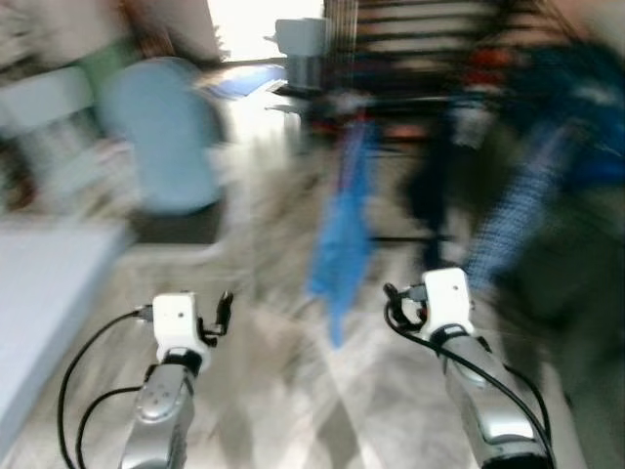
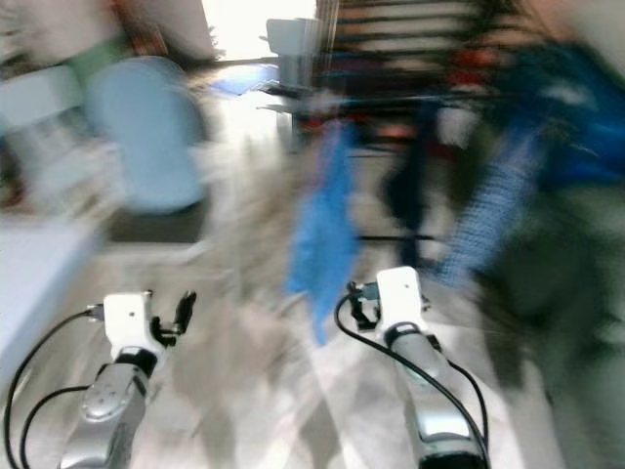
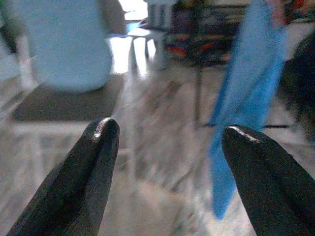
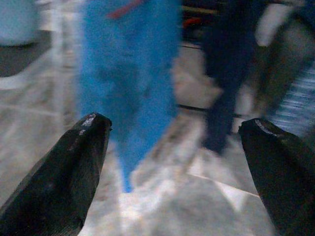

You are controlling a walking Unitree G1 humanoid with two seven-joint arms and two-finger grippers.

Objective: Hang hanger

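Left gripper [image 3: 165, 135]: jaws spread wide apart, holding nothing, touching nothing; raised in front of the robot over a pale tiled floor [image 1: 293, 391]. Right gripper [image 4: 174, 130]: jaws likewise wide apart and empty, pointed toward a bright blue cloth [image 1: 344, 230] that hangs ahead, near the gripper but apart from it. Blue cloth: hangs down from a dark rail [image 1: 410, 103] of a clothes rack, its lower tip above the floor; whether it sits on a hanger cannot be told through the blur. Further garments on the same rack, to the robot's right: a dark blue piece [image 1: 430, 186], a blue-and-white checked piece [image 1: 513, 210], a larger dark blue mass [image 1: 576, 117]. Light blue rounded chair back [image 1: 166, 132]: to the left, beyond the left gripper. Pale flat surface [image 1: 44, 303]: at the far left edge. Writing, brands, labels: none can be read; all views heavily blurred.
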